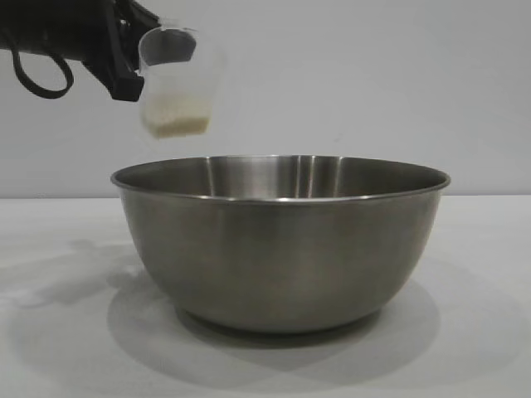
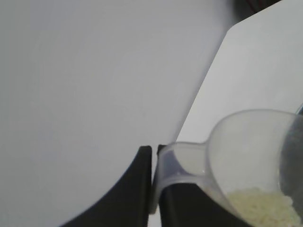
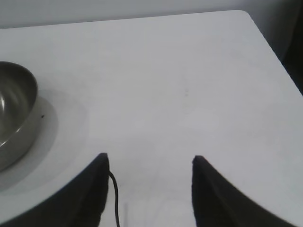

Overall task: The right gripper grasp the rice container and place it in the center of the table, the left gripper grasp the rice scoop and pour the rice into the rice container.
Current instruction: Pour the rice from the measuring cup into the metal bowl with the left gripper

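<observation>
The rice container, a big steel bowl, stands on the white table in the exterior view; its edge also shows in the right wrist view. Above its left rim hangs the rice scoop, a clear plastic cup held roughly upright with white rice in its bottom. My left gripper is shut on the scoop's handle, and the rice shows inside the cup. My right gripper stands open over bare table, away from the bowl, with nothing between its fingers.
A grey wall stands behind the table. The table's far corner and its edge show in the right wrist view. A thin black cable hangs by one right finger.
</observation>
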